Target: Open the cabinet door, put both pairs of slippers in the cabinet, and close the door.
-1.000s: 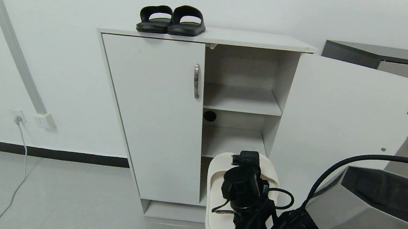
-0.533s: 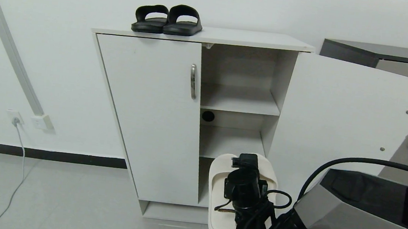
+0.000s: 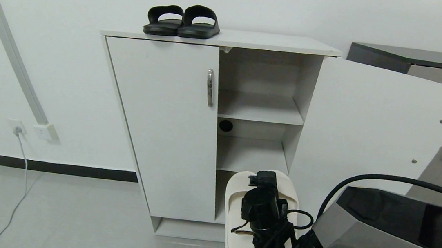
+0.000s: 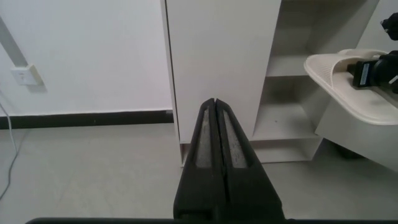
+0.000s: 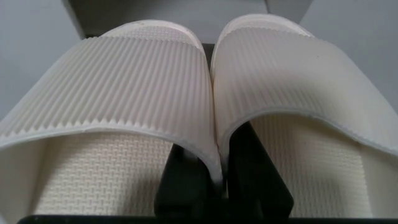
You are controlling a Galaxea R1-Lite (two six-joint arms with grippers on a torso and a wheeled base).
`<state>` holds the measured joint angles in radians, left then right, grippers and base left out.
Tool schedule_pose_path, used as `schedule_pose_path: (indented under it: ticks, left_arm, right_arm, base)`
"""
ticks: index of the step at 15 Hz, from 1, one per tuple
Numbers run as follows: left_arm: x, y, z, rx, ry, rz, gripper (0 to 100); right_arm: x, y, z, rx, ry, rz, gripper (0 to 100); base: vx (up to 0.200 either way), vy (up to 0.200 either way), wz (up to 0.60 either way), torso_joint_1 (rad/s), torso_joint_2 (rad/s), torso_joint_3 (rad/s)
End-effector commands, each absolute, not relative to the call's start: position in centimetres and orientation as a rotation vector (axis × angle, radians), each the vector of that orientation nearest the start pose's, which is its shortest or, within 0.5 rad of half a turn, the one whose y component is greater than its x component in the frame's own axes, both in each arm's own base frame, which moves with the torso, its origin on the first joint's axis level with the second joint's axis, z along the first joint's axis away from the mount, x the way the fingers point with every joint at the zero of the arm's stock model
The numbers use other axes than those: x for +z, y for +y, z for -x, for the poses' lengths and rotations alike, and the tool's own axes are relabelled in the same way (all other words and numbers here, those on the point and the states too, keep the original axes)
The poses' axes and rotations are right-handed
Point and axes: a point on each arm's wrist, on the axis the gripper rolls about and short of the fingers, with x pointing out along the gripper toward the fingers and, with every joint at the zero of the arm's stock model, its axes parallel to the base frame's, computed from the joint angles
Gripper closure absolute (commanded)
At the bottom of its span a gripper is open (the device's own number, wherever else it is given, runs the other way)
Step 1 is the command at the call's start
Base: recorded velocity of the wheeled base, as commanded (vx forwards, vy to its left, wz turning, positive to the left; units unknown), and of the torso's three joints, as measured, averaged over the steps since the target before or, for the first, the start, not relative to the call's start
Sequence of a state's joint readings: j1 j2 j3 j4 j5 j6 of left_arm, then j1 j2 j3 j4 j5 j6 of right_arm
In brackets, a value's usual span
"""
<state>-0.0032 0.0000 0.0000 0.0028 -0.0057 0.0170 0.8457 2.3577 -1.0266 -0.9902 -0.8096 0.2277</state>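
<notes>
A: As the white cabinet (image 3: 274, 42) stood against the wall, how were its doors?

B: The right door (image 3: 369, 123) was swung wide open. The left door (image 3: 163, 126) was closed, with a metal handle (image 3: 209, 88) at its inner edge. A grey cabinet (image 3: 417, 58) stood just beside it, behind the open door.

A: And inside?

B: The open right half showed an upper shelf (image 3: 259, 107) and a middle shelf (image 3: 250, 156), with a lowest compartment beneath them.

A: Where were the slippers?

B: The white slippers (image 3: 235, 220) were held side by side off the floor, just in front of the lowest compartment, toes toward the cabinet. I could not tell whether the toes had crossed the front edge. The black slippers (image 3: 182, 23) sat as a pair on the cabinet top, above the closed left door.

A: What about the grippers?

B: The right gripper (image 5: 219, 174) was clamped on the inner strap edges of both white slippers, pinching the two together. The left gripper (image 4: 214, 134) was held well above the floor. It pointed toward the closed left door, well apart from it, with its fingers pressed flat together.

A: Any small items?

B: A wall socket (image 3: 17, 125) sat low on the wall, left of the cabinet, with a cable (image 3: 17, 201) trailing to the floor. There was a round hole (image 3: 225, 125) in the back panel between the two shelves.
</notes>
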Motion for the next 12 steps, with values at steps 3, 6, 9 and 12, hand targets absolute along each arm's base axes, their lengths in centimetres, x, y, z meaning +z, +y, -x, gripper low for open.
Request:
schedule_pose_path:
  ticks: [3,6,9,12]
  left_arm:
    - [7.5,0.0,2.3,-0.009,0.005,-0.017,100]
    - [7.5,0.0,2.3,-0.009,0.005,-0.017,100]
    - [7.5,0.0,2.3,-0.009,0.005,-0.017,100]
    - [7.5,0.0,2.3,-0.009,0.005,-0.017,100]
  right_arm:
    - [2.7,30.2,-28.8,0.013,0.235,0.026,100]
    - [2.6,30.3,-29.0,0.032,0.240,0.023,100]
    - [2.3,30.5,-30.4,0.017,0.225,0.020,100]
    - [1.4,30.7,-31.6,0.002,0.222,0.024,100]
  base:
    - [0.000,0.000,0.00,0.003,0.00,-0.068]
    - [0.000,0.000,0.00,0.004,0.00,-0.172]
    - [0.000,0.000,0.00,0.002,0.00,-0.190]
    - [0.000,0.000,0.00,0.004,0.00,-0.196]
